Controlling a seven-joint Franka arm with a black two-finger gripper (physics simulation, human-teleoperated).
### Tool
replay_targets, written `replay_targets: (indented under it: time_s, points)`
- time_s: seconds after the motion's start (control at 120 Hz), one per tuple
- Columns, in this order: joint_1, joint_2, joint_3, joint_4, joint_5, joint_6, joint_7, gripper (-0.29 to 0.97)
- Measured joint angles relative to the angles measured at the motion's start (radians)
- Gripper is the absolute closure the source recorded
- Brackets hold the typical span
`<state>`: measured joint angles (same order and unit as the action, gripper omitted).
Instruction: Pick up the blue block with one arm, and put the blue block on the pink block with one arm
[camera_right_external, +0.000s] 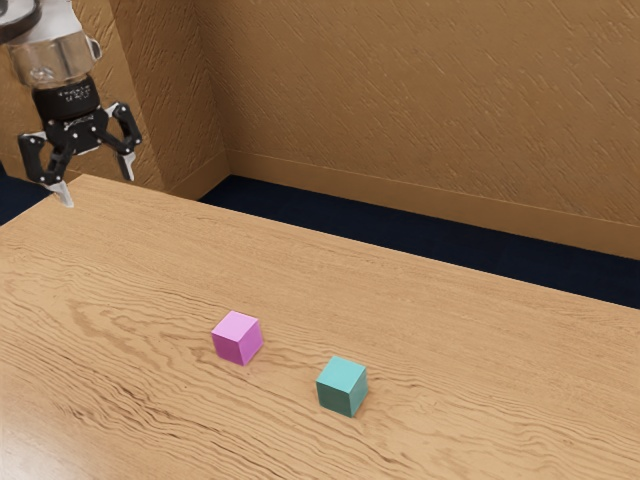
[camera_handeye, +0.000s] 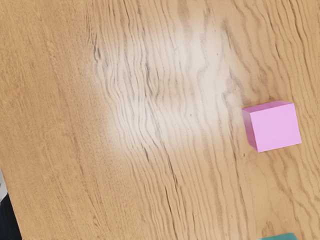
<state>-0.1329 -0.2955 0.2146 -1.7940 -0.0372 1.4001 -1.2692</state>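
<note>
Wood-grain table (camera_right_external: 450, 320) across most of the exterior view, with tan textured walls (camera_right_external: 400, 90) behind and a strip of dark blue floor (camera_right_external: 430, 235) between the two.

High in that view's upper left, above the table's far corner: black gripper (camera_right_external: 97, 183), hanging from the silver end of the arm (camera_right_external: 55, 55). Fingers spread wide, released, gripping nothing. Well apart from both blocks.

Near the table's middle: pink block (camera_right_external: 237, 337), flat on the wood, one corner turned toward the camera. To the exterior view's right of it and a little nearer the camera: blue block (camera_right_external: 342, 386), teal in shade, likewise flat on the wood. Near each other but apart, with a gap of bare grain between. Blue block resting on the table, not yet lifted and not yet on the pink one.

From the hand's camera, looking down on the table (camera_handeye: 100, 150): pale sheen over the grain, and the pink block (camera_handeye: 272, 125) off to one side of the hand rather than under it. Past the pink block, a thin teal edge of the blue block (camera_handeye: 279, 236), cut off by the picture's border. At the opposite corner, a dark bit of floor (camera_handeye: 7, 220) beyond the table's edge.
</note>
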Motion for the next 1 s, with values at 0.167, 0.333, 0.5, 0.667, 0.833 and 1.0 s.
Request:
replay_targets:
  time_s: [0.167,0.333,0.5,0.667,0.833,1.0]
  points:
    - [-0.011,0.076,-0.03,-0.058,-0.044,0.114,-0.021,0.0]
    - [-0.186,0.191,-0.075,-0.064,-0.089,0.171,-0.022,0.0]
    - [-0.308,0.368,-0.119,-0.082,-0.102,0.368,0.039,0.0]
    - [-0.24,0.396,-0.122,-0.184,-0.113,0.546,0.09,0.0]
    - [-0.24,0.46,-0.162,-0.199,-0.125,0.666,0.137,0.0]
    - [-0.23,0.488,-0.169,-0.211,-0.119,0.735,0.263,0.0]
